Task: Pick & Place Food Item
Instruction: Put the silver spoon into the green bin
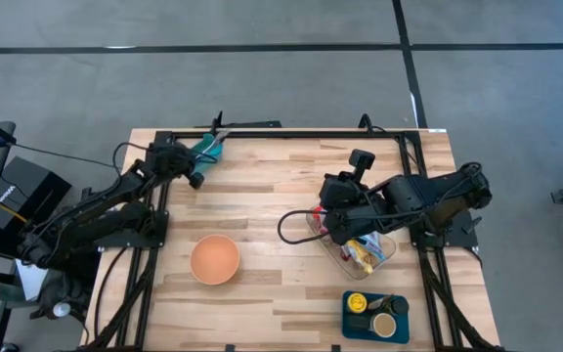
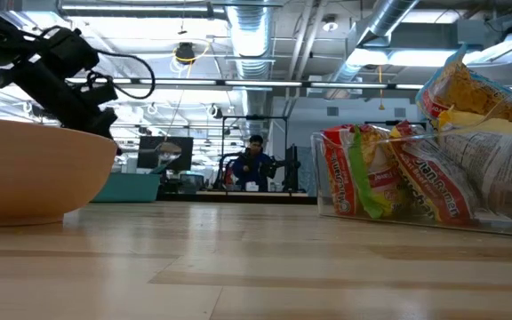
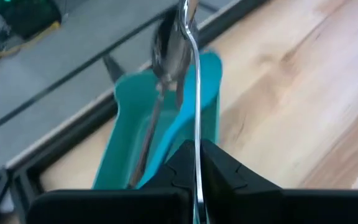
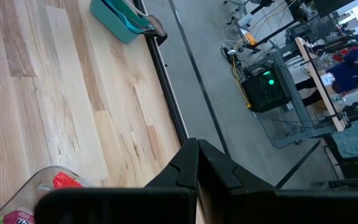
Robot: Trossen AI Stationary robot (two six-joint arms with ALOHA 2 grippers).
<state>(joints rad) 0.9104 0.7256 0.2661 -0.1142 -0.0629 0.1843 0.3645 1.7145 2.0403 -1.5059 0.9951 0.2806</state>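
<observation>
While the food items, crinkly red and yellow snack packets [image 1: 365, 252], sit piled in a clear plastic bin [image 1: 391, 256] on the right half of the pale wooden table [image 1: 262, 196], none of them is in any grip. Above that bin, the right gripper [image 1: 332, 223] hovers with its fingers pressed fully together and empty, pointing toward the table's far edge. The likely goal, a round orange bowl [image 1: 214, 259], stands well apart to the bin's left, nearer the front edge. At the far left corner the left gripper [image 1: 195, 172] is clamped tight on the thin handle of a metal spoon [image 3: 178, 43], which hangs above a teal plastic tray [image 3: 166, 118] holding more cutlery. A dark blue tray [image 1: 374, 315] with small round containers sits at the front right. To do the pick well, the right arm would need to spread its fingers first, then come down on the topmost packet at a firm edge rather than the slippery middle, and lift straight up so the bin's wall is not snagged.
</observation>
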